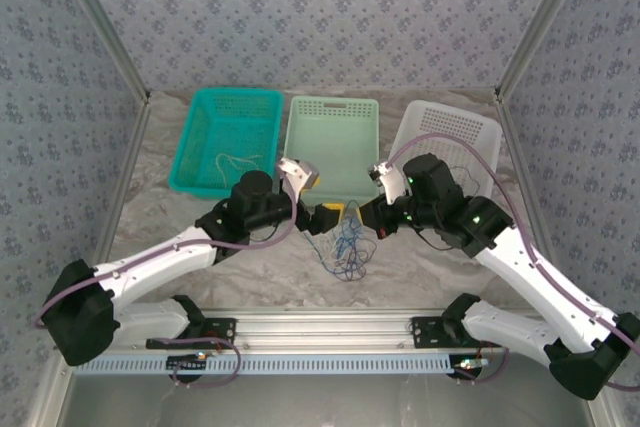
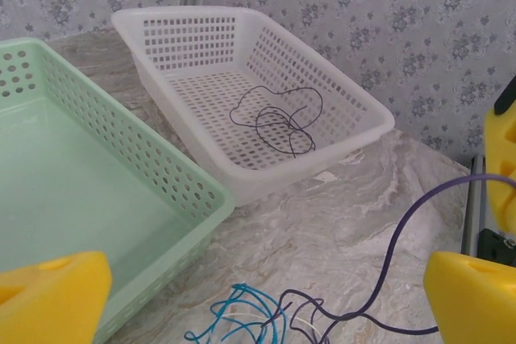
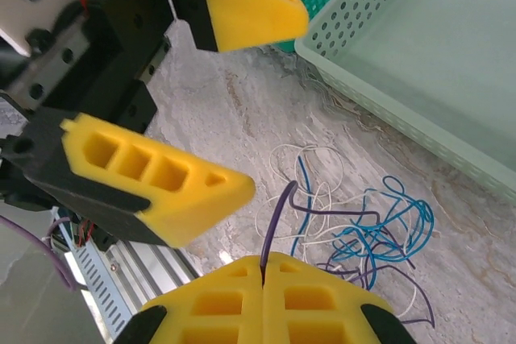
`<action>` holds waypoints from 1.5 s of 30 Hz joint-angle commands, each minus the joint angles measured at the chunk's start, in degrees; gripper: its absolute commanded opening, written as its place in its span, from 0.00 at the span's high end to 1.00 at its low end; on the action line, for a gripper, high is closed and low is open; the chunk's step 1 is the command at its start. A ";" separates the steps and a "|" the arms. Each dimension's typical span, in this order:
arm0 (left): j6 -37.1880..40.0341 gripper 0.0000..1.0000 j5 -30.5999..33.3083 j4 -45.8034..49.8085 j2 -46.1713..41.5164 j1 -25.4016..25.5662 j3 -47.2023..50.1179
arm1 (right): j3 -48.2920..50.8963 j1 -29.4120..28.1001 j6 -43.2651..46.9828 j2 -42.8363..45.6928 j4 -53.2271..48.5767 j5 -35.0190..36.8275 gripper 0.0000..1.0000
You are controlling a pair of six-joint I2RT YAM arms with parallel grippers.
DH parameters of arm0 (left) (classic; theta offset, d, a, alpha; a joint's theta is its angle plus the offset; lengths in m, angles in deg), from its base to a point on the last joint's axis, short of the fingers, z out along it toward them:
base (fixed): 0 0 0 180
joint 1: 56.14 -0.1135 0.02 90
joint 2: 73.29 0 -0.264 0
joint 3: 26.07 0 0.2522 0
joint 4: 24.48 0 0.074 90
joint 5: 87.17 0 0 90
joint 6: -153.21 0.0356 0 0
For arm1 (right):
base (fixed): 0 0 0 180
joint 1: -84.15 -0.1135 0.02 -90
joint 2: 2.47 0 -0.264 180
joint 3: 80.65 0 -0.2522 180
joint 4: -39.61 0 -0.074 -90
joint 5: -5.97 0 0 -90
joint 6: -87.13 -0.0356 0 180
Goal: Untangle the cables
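Note:
A tangle of thin blue, dark purple and whitish cables (image 1: 345, 247) lies on the marbled table in front of the baskets. My right gripper (image 3: 264, 267) is shut on one purple cable (image 3: 276, 219), which rises in a slack curve from the heap (image 3: 363, 227). In the left wrist view that purple strand (image 2: 401, 227) climbs up to the right from the tangle (image 2: 266, 320). My left gripper (image 2: 266, 304) hovers open just above the tangle with nothing between its yellow fingers (image 2: 48, 296). Both grippers meet over the heap, left (image 1: 330, 213) and right (image 1: 372, 213).
Three baskets stand in a row behind the heap. The teal one (image 1: 190, 142) holds a whitish cable (image 1: 235, 161). The mint one (image 1: 300, 132) stands in the middle. The white one (image 2: 355, 98) holds a dark purple cable (image 2: 278, 118). Patterned walls enclose the table.

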 commanded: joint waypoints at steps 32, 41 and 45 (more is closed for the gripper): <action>-2.45 0.06 16.76 3.24 14.67 5.94 -9.87 | -22.57 -0.94 3.53 2.01 -8.94 -7.49 1.00; -3.50 0.14 15.46 4.64 15.85 6.72 -7.04 | -25.53 -0.77 3.54 4.49 -9.07 -2.31 1.00; -4.28 0.14 15.55 4.25 15.77 7.10 -5.69 | -27.45 -0.73 3.80 4.49 -8.82 -1.31 1.00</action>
